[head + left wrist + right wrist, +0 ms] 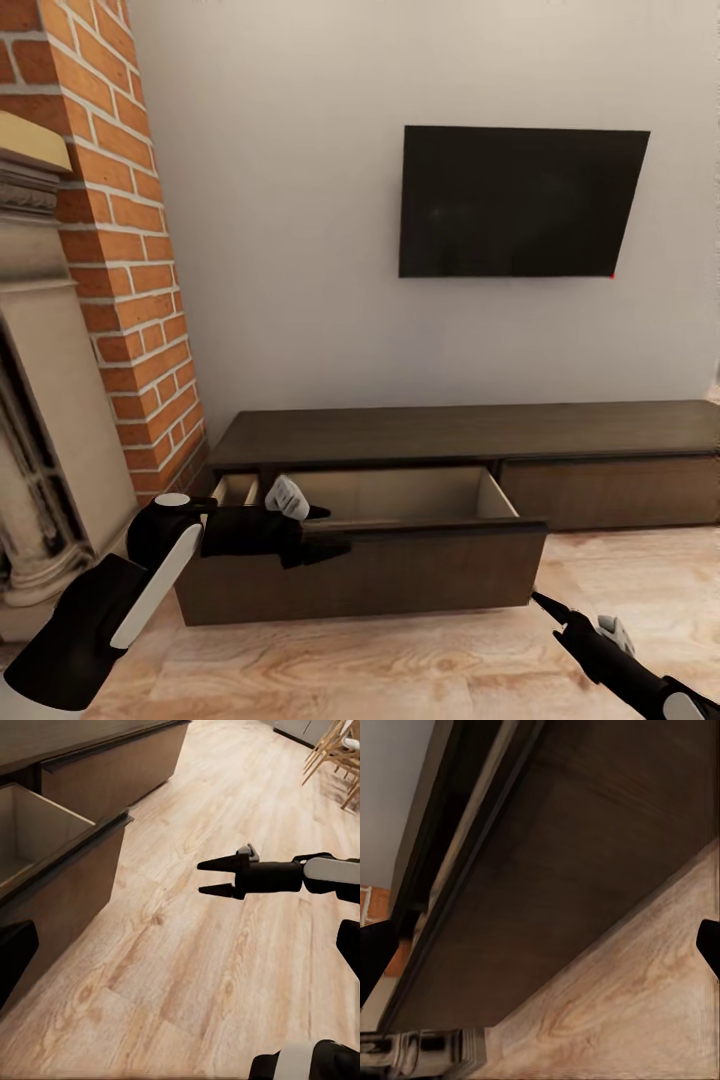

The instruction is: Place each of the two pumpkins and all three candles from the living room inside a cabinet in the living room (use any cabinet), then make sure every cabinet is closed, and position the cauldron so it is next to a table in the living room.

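The cabinet [470, 440] runs long and low along the wall, its long axis left to right, with the left drawer [365, 560] pulled out and its pale inside bare. The left gripper [318, 530] rests at the drawer's front lip, at about 9 o'clock from the drawer's middle; its spread I cannot tell. The right gripper [201, 876] hangs wide open and empty over the floor [400, 660] at 5 o'clock, so I judge the left arm nearer

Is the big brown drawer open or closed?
Open. The left drawer is pulled out from the cabinet, so its pale inside shows. The left tool sits at its front edge.
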